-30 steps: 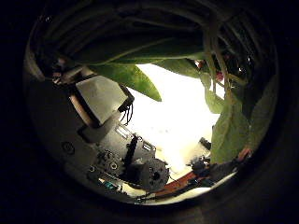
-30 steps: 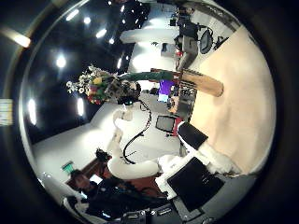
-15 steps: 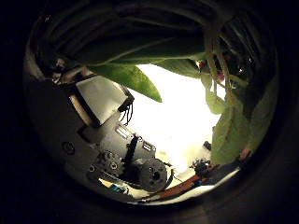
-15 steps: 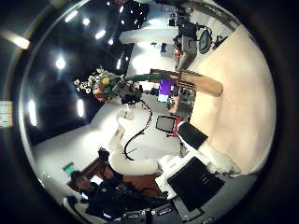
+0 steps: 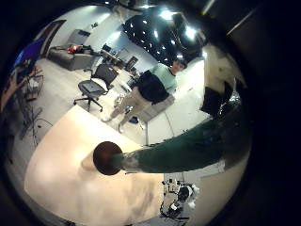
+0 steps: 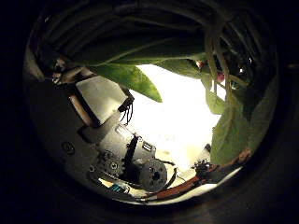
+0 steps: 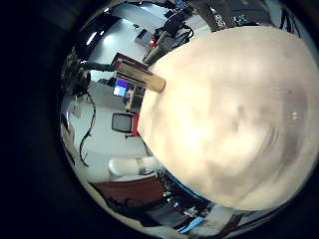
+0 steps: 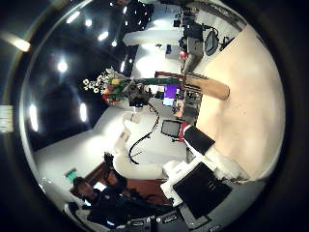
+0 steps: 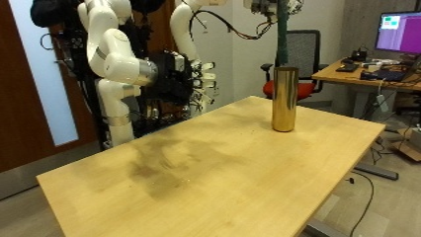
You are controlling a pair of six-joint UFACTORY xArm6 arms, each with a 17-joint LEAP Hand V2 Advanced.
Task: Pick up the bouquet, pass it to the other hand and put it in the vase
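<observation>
A tall gold vase [image 9: 283, 99] stands upright on the wooden table [image 9: 198, 173], near its far edge. My left hand [image 9: 269, 7] is high above it, shut on the bouquet's dark green stems [image 9: 282, 39], which hang straight down to the vase mouth. From the left palm, the stems [image 5: 188, 146] run down to the round opening of the vase [image 5: 106, 157]; how deep they reach is unclear. Green leaves [image 6: 131, 77] fill the left thumb side view. My right hand [image 9: 198, 84] hangs open and empty beyond the table's back edge, apart from the vase. From the right palm, the flower head [image 8: 109, 87] shows beside the vase [image 8: 208, 87].
Behind the table stand an office chair [image 9: 306, 54] and a desk with a monitor [image 9: 397, 32]. The vase is close to the tabletop's far edge and corner [image 9: 381, 123]. From the right little finger side, the tabletop [image 7: 229, 110] fills the view.
In the right palm view the flower head and left hand have shifted slightly toward the vase. The left palm view has barely changed, and the right hand has stayed put.
</observation>
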